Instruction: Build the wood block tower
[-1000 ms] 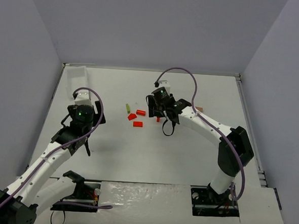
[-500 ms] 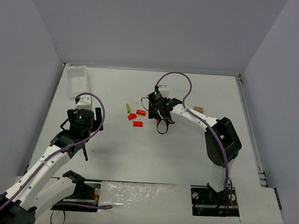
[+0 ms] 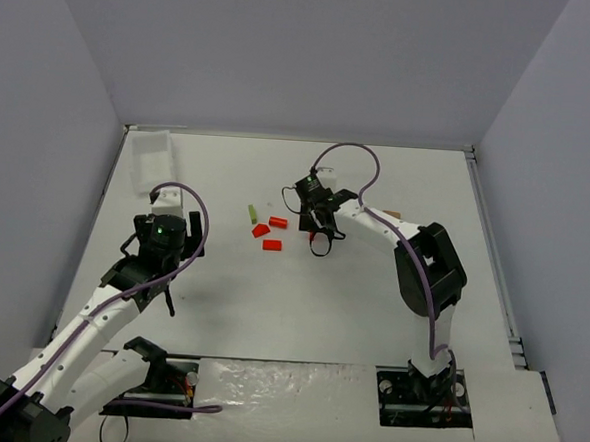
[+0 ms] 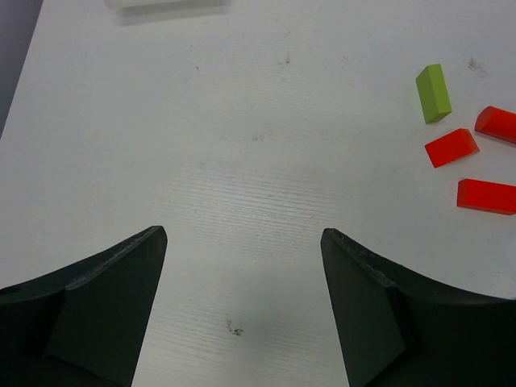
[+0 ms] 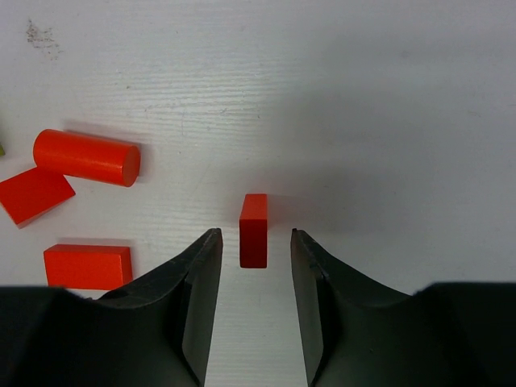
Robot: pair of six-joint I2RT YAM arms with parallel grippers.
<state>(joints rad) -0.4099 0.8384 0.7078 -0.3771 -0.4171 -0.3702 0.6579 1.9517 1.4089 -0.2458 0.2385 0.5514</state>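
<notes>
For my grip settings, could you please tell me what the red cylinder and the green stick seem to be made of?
Red cylinder: probably painted wood, smooth matte red coat. Green stick: likely the same, matte yellow-green faces, sharp edges. No grain shows; plastic remains possible.

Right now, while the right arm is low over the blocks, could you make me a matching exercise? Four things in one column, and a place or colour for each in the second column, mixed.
Things:
1. stick
2. cylinder
3. small block
4. tray

Descriptions:
a. red, between the fingers of the right gripper, a gap on each side
b. yellow-green, lying flat
c. clear white, at the far left corner of the table
d. red, on its side, round end showing

Pairs: 1-b, 2-d, 3-a, 4-c
</notes>
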